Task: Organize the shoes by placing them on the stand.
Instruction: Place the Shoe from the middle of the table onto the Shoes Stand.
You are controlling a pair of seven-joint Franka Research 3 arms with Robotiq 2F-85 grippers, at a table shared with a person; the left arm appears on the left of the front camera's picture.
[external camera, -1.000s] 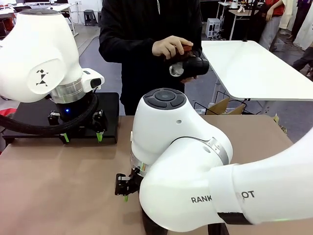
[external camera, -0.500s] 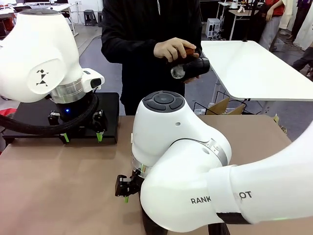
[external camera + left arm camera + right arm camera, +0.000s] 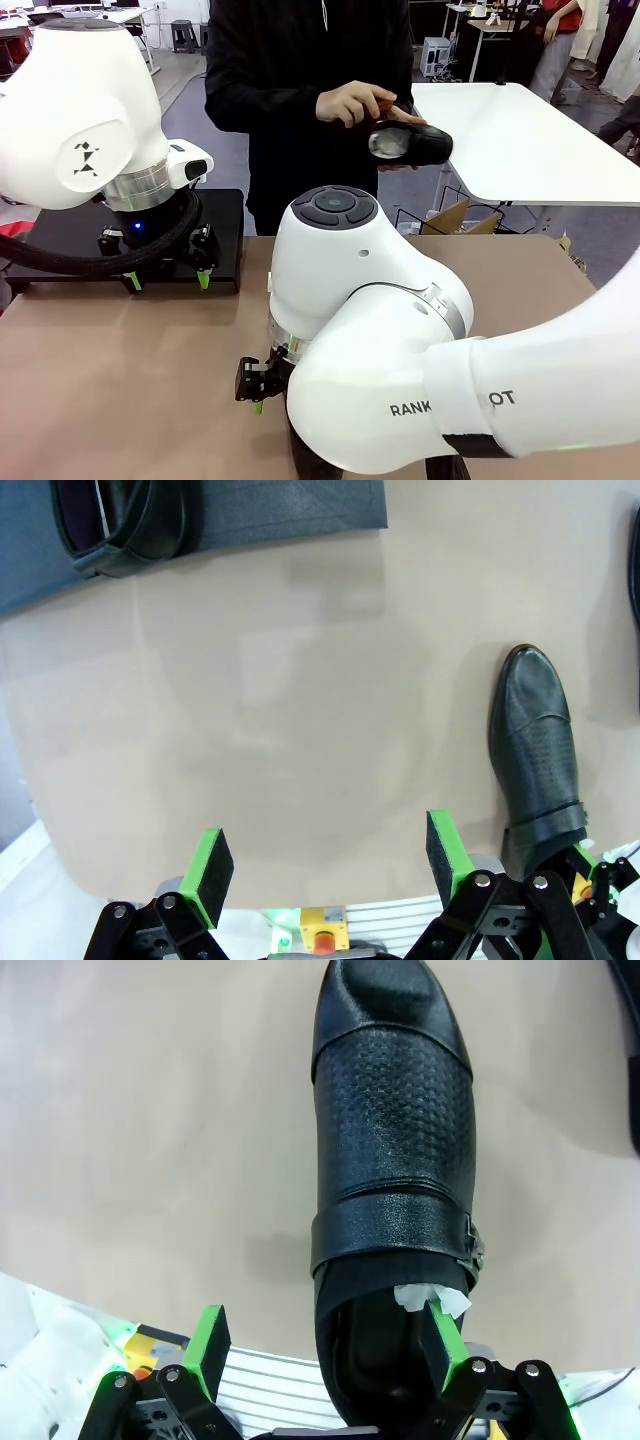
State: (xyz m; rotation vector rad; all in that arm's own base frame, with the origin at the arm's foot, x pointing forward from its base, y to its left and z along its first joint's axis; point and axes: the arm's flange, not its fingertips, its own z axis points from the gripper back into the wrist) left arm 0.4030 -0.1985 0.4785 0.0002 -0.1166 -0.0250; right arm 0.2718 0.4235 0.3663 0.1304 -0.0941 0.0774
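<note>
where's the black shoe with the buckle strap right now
In the right wrist view the glossy black leather shoe lies on the tan table, heel end by the open right pincer.

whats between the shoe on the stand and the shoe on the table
Bare beige tabletop, left wrist view: glossy black shoe on flat black stand, perforated black shoe apart.

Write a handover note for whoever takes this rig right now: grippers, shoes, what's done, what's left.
Left gripper: open, empty, over bare table near the stand.
Right gripper: open over the heel end of the table shoe, not gripping it.
Person's hands hold a second shoe at the far side.
Done: a third shoe sits on the stand.
Left: put the table shoe on the stand, then probably the person's one.
</note>
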